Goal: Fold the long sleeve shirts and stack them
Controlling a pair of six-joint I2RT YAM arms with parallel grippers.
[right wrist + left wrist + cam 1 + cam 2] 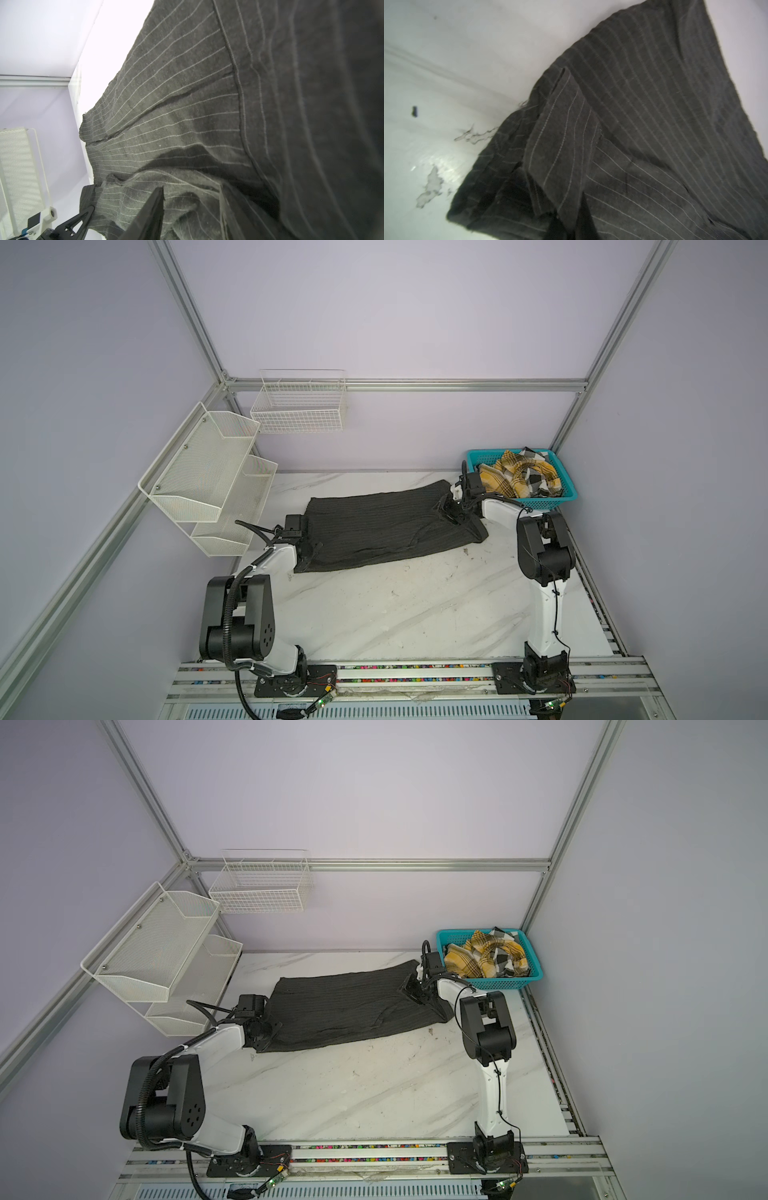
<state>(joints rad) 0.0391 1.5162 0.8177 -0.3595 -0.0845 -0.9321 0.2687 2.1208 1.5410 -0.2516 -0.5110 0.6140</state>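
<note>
A: Confirming the step in hand: where does the charcoal shirt (374, 526) lie?

B: Flat on the table (415, 605), folded into a long band that runs from one gripper to the other. By my reading, the step is a further fold of this shirt.

A: Gripper states?

B: Left gripper (311, 548): closed, apparently pinching a flap at the band's end beneath it. Right gripper (124, 198): fingers apart, bunched cloth lying loose between them, not clamped.

A: Next move?

B: Probably close on the cloth at the right gripper's end, then carry both ends across together. An uneven lift would skew the band.

A: The second item?

B: The plaid shirt (519, 479) sits crumpled in the teal basket (571, 494), just behind the right gripper's wrist. It is not yet folded.
</note>
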